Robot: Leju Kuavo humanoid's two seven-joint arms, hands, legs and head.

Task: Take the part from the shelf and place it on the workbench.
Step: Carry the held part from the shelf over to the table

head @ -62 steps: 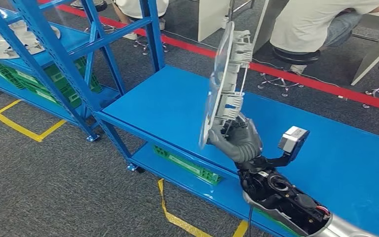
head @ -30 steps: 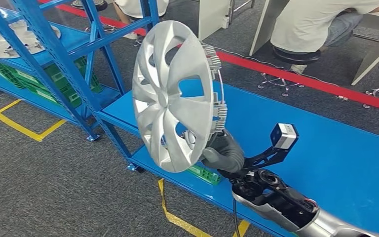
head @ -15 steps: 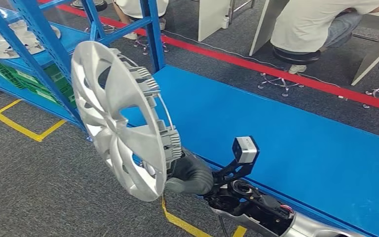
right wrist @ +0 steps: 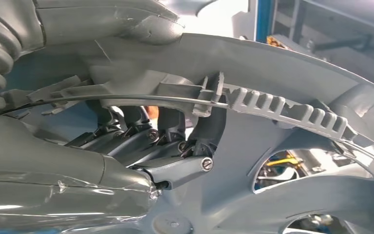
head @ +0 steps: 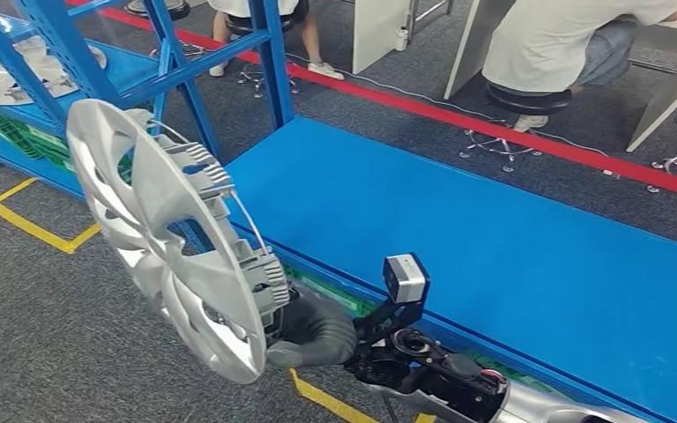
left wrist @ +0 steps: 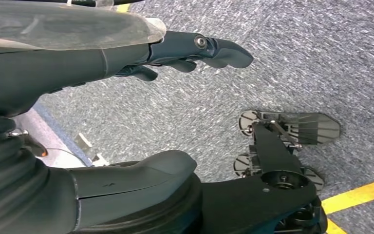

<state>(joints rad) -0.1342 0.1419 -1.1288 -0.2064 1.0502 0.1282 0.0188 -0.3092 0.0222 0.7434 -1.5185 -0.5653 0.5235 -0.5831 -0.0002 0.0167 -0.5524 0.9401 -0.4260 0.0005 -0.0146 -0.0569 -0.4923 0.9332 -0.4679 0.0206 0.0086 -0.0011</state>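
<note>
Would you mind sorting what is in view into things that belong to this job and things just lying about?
Job:
- hubcap, held by the right hand
- blue workbench
- blue shelf

Lying about:
- green crates
- seated person
- yellow floor tape
- red floor line

A red line (head: 529, 137) runs across the grey carpet (head: 44, 335) behind, yellow tape (head: 40, 231) marks the floor on the left, a seated person (head: 564, 40) on a stool (head: 529, 99) at the back, green crates (head: 18, 132) low down.
</note>
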